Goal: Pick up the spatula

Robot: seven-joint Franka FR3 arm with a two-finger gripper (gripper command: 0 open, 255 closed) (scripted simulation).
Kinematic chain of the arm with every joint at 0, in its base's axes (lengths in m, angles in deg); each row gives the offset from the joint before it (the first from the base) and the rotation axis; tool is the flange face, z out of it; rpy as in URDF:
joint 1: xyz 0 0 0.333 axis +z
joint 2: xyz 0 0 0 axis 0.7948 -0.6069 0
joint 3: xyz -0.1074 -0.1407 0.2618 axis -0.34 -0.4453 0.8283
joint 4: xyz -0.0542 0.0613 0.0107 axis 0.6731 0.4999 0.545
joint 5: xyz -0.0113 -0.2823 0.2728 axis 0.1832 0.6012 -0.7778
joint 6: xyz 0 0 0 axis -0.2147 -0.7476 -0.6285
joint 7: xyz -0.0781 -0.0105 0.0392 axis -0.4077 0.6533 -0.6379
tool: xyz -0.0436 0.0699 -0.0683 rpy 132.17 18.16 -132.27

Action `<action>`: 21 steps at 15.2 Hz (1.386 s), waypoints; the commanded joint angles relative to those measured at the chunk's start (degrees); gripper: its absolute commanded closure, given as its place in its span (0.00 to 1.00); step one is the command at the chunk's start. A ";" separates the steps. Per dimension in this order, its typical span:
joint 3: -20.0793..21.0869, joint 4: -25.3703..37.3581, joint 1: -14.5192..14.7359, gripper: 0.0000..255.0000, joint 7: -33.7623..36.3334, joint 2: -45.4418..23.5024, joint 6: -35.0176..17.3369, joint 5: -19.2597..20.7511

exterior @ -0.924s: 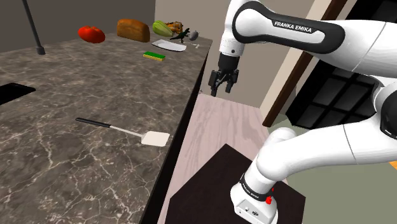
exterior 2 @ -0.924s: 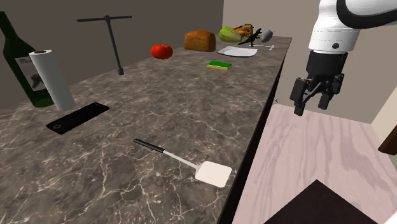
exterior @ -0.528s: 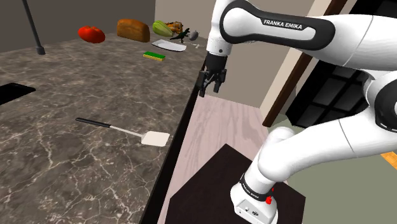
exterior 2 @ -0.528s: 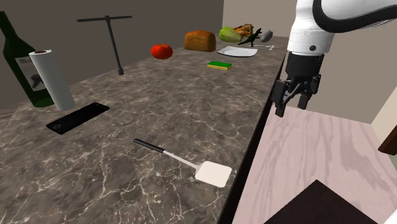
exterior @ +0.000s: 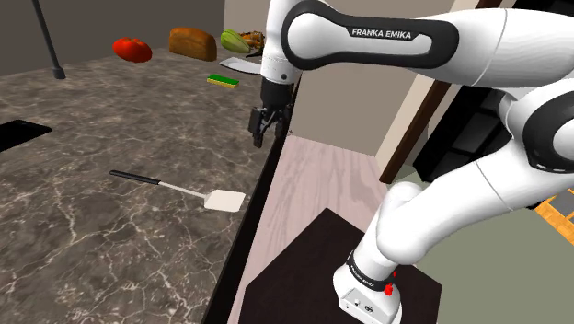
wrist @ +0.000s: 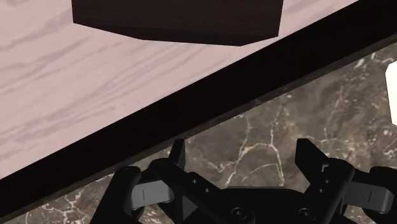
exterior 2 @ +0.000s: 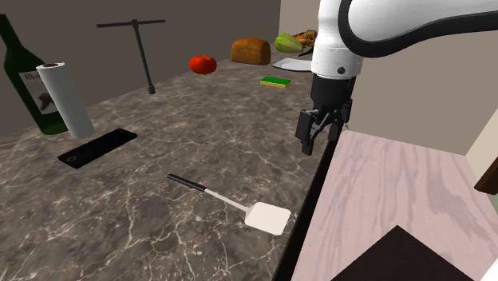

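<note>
The spatula (exterior: 184, 190) lies flat on the dark marble counter (exterior: 83, 110), close to its front edge. It has a black handle, a thin metal shaft and a white blade (exterior 2: 267, 217). My black gripper (exterior: 264, 133) hangs in the air over the counter's edge, beyond the blade and well above it. From across the room the gripper (exterior 2: 318, 142) points down at the edge. In the wrist view the gripper (wrist: 243, 156) is open with only marble between its fingers, and a white sliver of the blade (wrist: 391, 83) shows off to the side.
At the counter's far end lie a tomato (exterior: 132, 48), a bread loaf (exterior: 192, 42), a green sponge (exterior: 223, 81) and a plate (exterior: 244, 64). A paper roll (exterior 2: 65, 100), a dark bottle (exterior 2: 24, 72) and a flat black slab (exterior 2: 97, 147) stand nearer, at the left. The dark stand (exterior: 313, 267) sits on pale flooring.
The arm has swung toward the shoulder view's left, carrying the gripper from above the floor to above the counter's edge and a little lower. The spatula has not moved.
</note>
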 commanded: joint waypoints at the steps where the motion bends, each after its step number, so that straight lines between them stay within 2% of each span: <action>1: 1.62 1.71 1.33 0.00 0.01 -2.40 -1.38 -0.50; 9: 7.94 9.00 5.88 0.00 0.24 -11.90 -6.25 -0.71; 17: 14.24 17.83 10.17 0.00 1.27 -21.79 -9.55 1.92; 21: 14.71 16.33 10.51 0.00 1.42 -22.64 -12.00 2.24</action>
